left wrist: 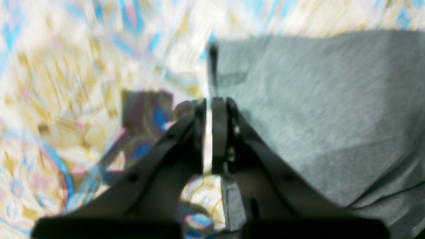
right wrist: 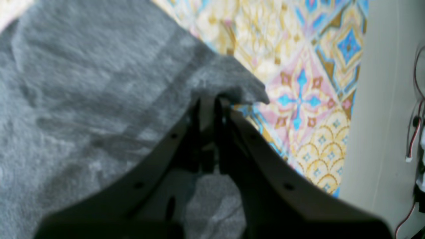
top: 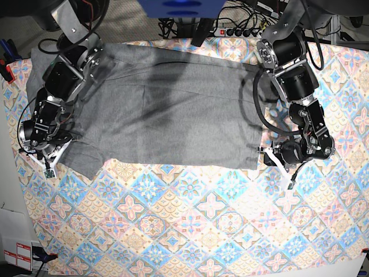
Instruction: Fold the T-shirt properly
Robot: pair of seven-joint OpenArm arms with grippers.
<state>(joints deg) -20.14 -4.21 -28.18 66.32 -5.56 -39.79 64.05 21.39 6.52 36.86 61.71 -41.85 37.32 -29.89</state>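
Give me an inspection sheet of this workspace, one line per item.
Surface: patterned tablecloth covers the table.
Job's things: grey T-shirt spread flat, not yet folded.
Clutter: nothing seen on the cloth.
Grippers: left gripper shut at the shirt's edge, with no cloth visible between its fingers; right gripper shut on the T-shirt edge.
Cables: power strip and wires behind the table; loose wires at the right wrist view's edge.
Surroundings: blue object at the far edge; red-labelled boxes beside the table.
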